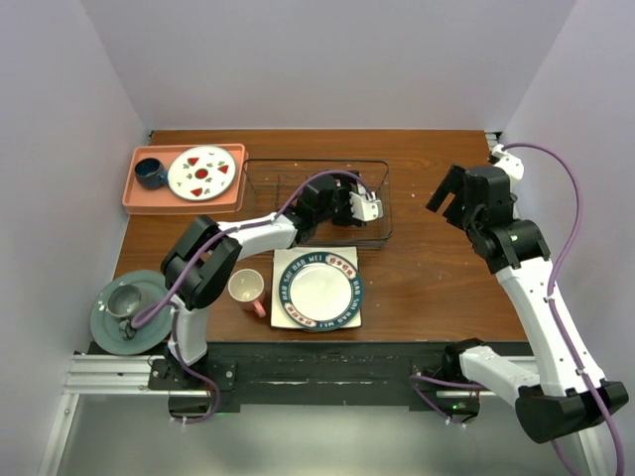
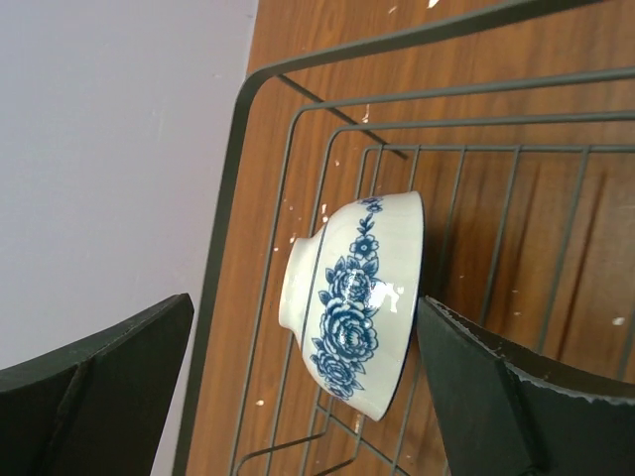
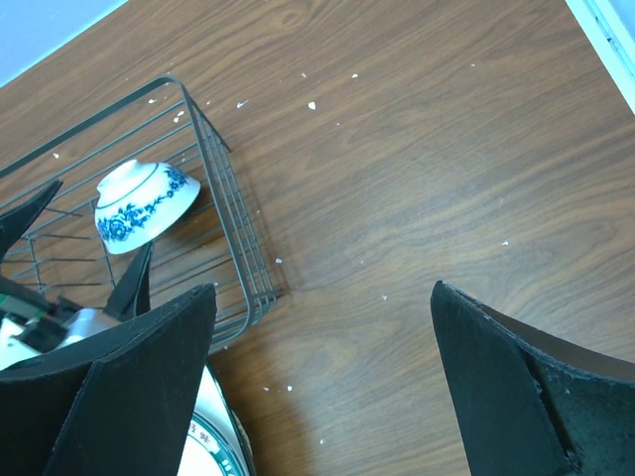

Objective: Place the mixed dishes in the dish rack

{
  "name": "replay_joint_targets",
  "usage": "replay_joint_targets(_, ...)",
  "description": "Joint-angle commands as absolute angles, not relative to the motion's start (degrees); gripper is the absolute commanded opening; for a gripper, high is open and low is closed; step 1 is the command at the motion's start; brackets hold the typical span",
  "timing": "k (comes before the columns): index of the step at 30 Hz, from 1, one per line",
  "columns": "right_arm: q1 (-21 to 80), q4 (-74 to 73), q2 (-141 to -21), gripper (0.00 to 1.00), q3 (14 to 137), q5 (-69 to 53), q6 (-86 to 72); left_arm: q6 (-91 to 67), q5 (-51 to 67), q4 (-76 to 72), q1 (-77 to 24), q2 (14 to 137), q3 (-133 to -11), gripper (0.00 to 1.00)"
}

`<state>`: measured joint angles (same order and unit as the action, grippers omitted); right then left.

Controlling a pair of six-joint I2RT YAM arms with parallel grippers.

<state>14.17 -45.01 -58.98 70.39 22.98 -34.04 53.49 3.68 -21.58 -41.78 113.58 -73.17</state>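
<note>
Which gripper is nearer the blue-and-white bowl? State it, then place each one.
Left. The left gripper, open, flanks the bowl inside the dish rack; the right gripper hovers over the table outside the rack.

Inside the dish rack (image 1: 317, 203), at its right end: small bowl (image 3: 144, 206). Left of the rack: tray (image 1: 179, 207), carrying cup (image 1: 151, 174) and marked plate (image 1: 200, 174). In front of the rack: square plate (image 1: 283, 260), lettered plate (image 1: 322, 288) stacked on it, mug (image 1: 245, 288) just left. Farther front-left of the rack: round plate (image 1: 104, 322).
</note>
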Motion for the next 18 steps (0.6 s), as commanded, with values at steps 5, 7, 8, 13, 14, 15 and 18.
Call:
replay_joint_targets(5, 13.9, -42.8, -57.8, 0.93, 70.1, 21.7, -34.2, 45.9, 9.4, -13.9, -42.0, 107.1, -75.8, 1.0)
replay_joint_targets(7, 13.9, -43.0, -57.6, 0.93, 70.1, 21.4, -34.2, 44.1, 10.6, -13.4, -42.0, 106.3, -75.9, 1.0)
replay_joint_targets(8, 14.0, -43.0, -57.4, 0.93, 70.1, 21.2, -34.2, 43.5, 11.1, -12.9, -42.0, 105.9, -75.9, 1.0)
replay_joint_targets(13, 13.9, -42.5, -56.9, 0.94, 70.0, 18.8, -32.4, 35.5, 10.9, -14.9, -42.0, 102.8, -74.6, 1.0)
replay_joint_targets(14, 14.0, -42.4, -56.9, 0.94, 69.9, 17.5, -31.8, 33.4, 10.1, -17.0, -42.0, 102.2, -73.7, 1.0)
replay_joint_targets(15, 13.9, -42.4, -57.1, 0.94, 70.0, 16.6, -30.9, 31.6, 9.2, -17.9, -42.0, 101.6, -73.1, 1.0)
replay_joint_targets(18, 13.9, -41.7, -57.8, 0.97, 69.4, 10.6, -28.5, 21.0, 3.7, -20.8, -42.0, 98.4, -71.5, 1.0)
